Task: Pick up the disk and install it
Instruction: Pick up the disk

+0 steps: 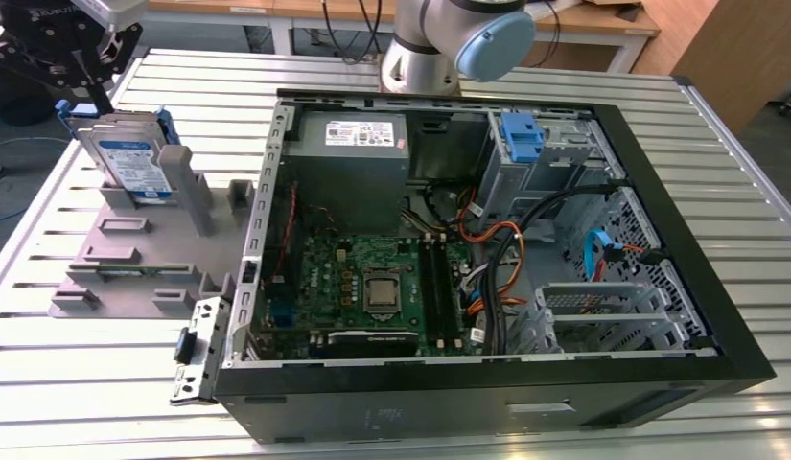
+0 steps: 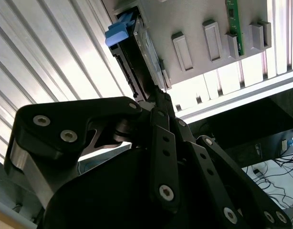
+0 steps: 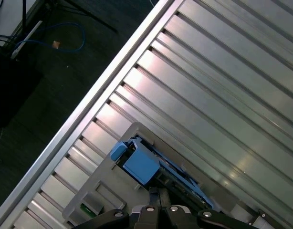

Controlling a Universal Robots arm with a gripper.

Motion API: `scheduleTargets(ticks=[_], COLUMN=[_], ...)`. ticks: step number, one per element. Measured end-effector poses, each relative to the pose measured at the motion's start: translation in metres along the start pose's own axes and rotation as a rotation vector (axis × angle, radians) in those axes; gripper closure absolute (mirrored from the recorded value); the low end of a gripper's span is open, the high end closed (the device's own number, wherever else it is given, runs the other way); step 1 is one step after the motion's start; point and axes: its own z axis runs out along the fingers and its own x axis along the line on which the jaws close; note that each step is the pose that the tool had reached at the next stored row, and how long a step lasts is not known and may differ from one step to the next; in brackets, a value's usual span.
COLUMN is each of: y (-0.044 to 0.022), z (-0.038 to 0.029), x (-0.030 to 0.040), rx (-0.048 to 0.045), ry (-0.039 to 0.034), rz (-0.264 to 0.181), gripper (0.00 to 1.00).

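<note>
In the exterior view, the disk [image 1: 124, 158] stands upright on its edge in one end of the grey fixture [image 1: 133, 254], which lies beside the open computer case [image 1: 717, 287]. The gripper [image 1: 99, 101] hangs just above the disk's top edge. In the second wrist view, the gripper [image 2: 158, 95] reaches the disk [image 2: 145, 50] at the fixture's [image 2: 199, 33] edge; I cannot tell whether it grasps the disk. In the first wrist view, the gripper [image 3: 158, 195] sits directly over the disk [image 3: 141, 164] slotted in the fixture [image 3: 101, 188].
</note>
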Motion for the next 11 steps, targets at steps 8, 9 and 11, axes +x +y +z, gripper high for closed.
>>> scheduleTargets(ticks=[8, 9, 11], y=[0.0, 0.0, 0.0], z=[0.0, 0.0, 0.0], x=[0.0, 0.0, 0.0], rx=[0.0017, 0.0021, 0.0028], ry=[0.0014, 0.0018, 0.0025], rz=[-0.041, -0.051, -0.07], gripper=[0.89, 0.89, 0.89])
